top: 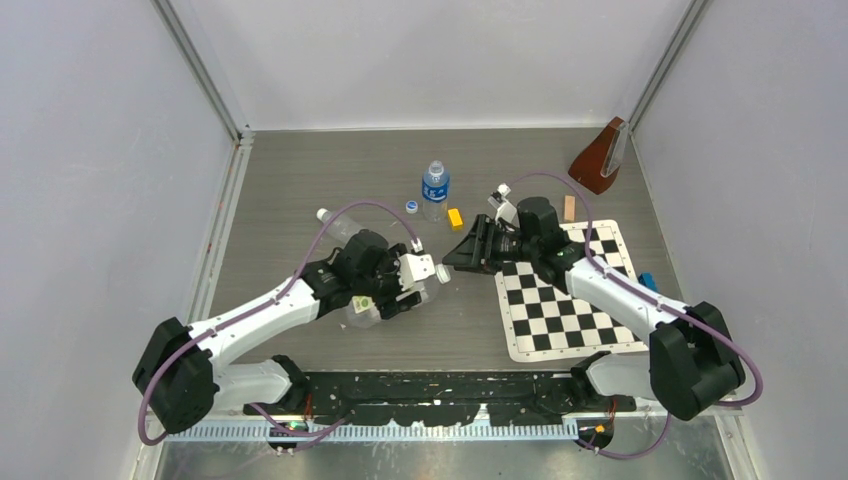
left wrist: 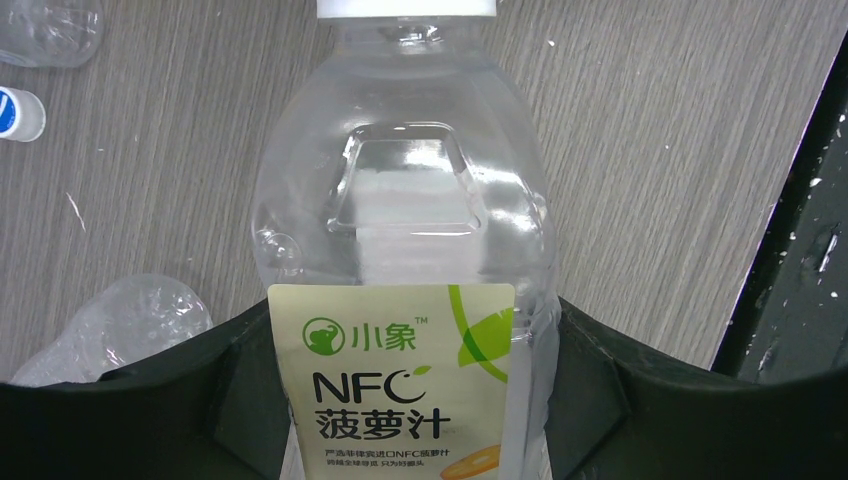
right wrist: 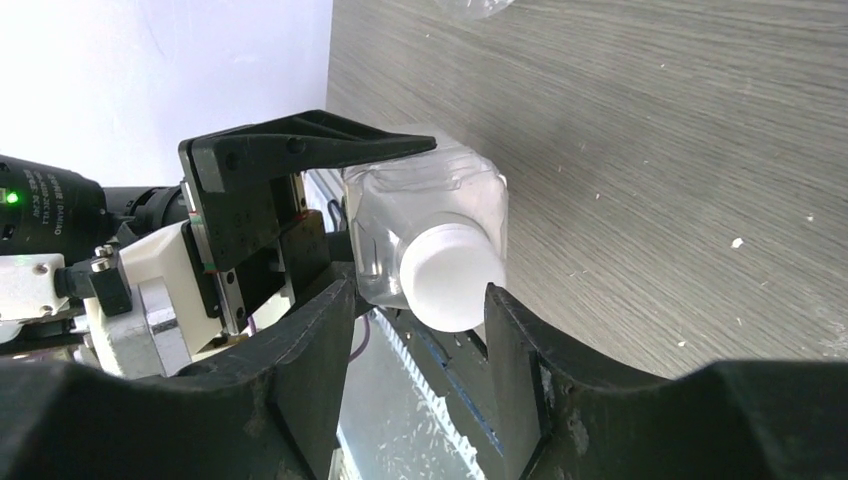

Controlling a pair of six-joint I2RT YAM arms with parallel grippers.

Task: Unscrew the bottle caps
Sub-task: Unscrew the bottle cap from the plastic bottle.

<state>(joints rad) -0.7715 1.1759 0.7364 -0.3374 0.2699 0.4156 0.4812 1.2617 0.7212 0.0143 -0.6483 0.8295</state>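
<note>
Right wrist: cap lined up but not clamped, slip risk

Right gripper (right wrist: 420,295) is released. Its fingers straddle the white cap (right wrist: 450,285) with a clear gap on one side, and the other finger is at or touching the rim.

Left gripper (left wrist: 410,350) is grasping the juice bottle (left wrist: 400,200) around the label. The bottle is held sideways just left of the chessboard mat (top: 550,320), cap pointing at the mat.

Risks, as I judge them:
- The cap sits off-centre between the fingers. Closing may shove the neck sideways and tilt the bottle in the left grasp.
- A light clamp on a smooth cap means the fingers could skate round it with no turn.
- The bottle wall is thin and slick, so a twist could spin the whole bottle inside the left gripper. A harder squeeze could dent it.
- The bottle is lying sideways and I cannot tell if it is filled. If it is, it spills on the worktop (top: 330,170) once the cap is loose.
- A freed cap may drop and roll off left of the mat.
</note>
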